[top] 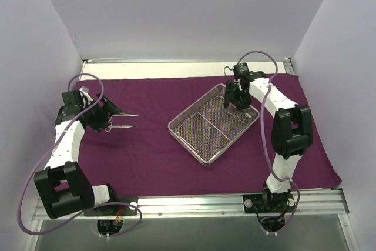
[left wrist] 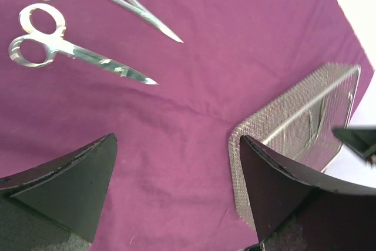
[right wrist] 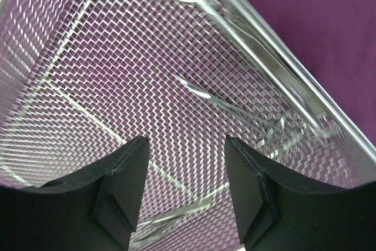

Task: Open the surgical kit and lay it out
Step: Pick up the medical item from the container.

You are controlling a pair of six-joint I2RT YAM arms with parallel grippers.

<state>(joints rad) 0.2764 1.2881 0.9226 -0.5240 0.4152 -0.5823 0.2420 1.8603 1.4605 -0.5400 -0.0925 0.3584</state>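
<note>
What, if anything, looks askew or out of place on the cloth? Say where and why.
The wire-mesh tray sits skewed, its sides diagonal to the edges of the purple cloth, right of centre. The two scissors on the left lie side by side, tips toward the tray. Nothing looks spilled or damaged.

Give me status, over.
Left gripper open, empty, over cloth. Right gripper open, over tray. Two scissors laid out; more instruments in tray. Nothing obstructing.

wrap (top: pixel 147 157) spread flat | mesh tray (top: pixel 187 144) centre | two scissors (top: pixel 122 127) left
</note>
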